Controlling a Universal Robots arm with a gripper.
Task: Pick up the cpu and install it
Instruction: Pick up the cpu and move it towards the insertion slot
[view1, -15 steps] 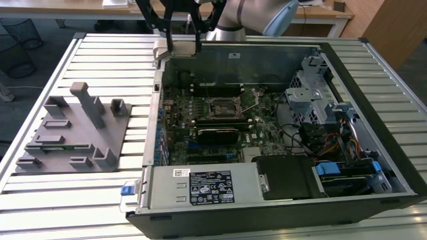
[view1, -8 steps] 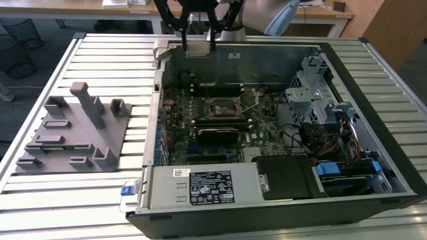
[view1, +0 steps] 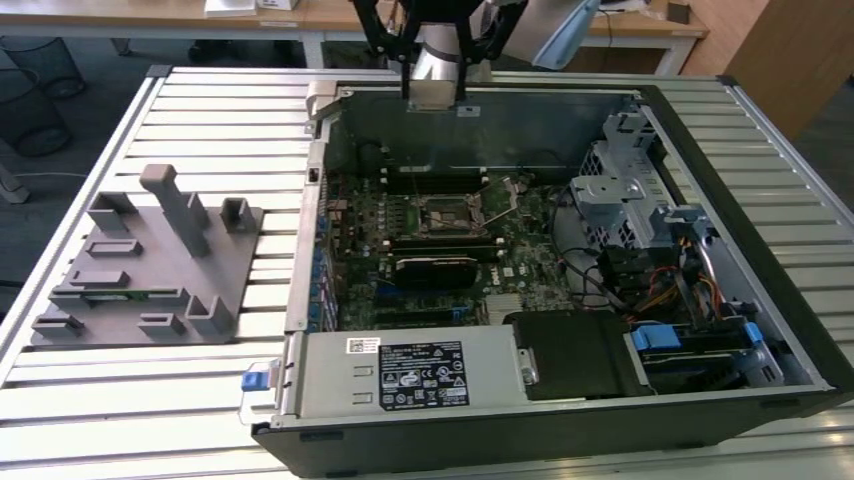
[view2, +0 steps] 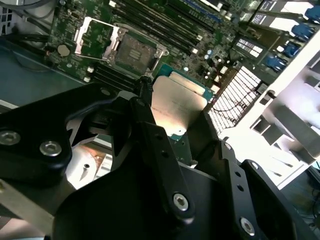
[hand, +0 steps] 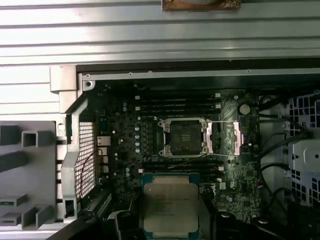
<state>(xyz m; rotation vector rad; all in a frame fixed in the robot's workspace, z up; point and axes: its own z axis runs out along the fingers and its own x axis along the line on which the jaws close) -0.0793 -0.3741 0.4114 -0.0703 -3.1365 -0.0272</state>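
above open computer case (view1: 534, 112), jaws clenched on cpu (hand: 170, 207); socket (hand: 181, 137) inside case lies open.

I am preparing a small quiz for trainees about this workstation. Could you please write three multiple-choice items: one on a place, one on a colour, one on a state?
1. In the exterior view, where does the grey holder block stand relative to the computer case?
A. Outside it, on the exterior view's left
B. Inside it
C. Outside it, on the exterior view's right

2. What colour is the top of the cpu?
A. Red
B. Bright blue
C. Silvery-grey

3. In what state is the motherboard socket?
A. Closed over a chip
B. Open and empty
C. Hidden under a cooler

Answers:
1 A: the block sits on the slatted table beside the case's wall on that side.
2 C: its metal lid looks silvery-grey in both wrist views.
3 B: its frame is swung aside, and the cpu is held in the gripper above the board.
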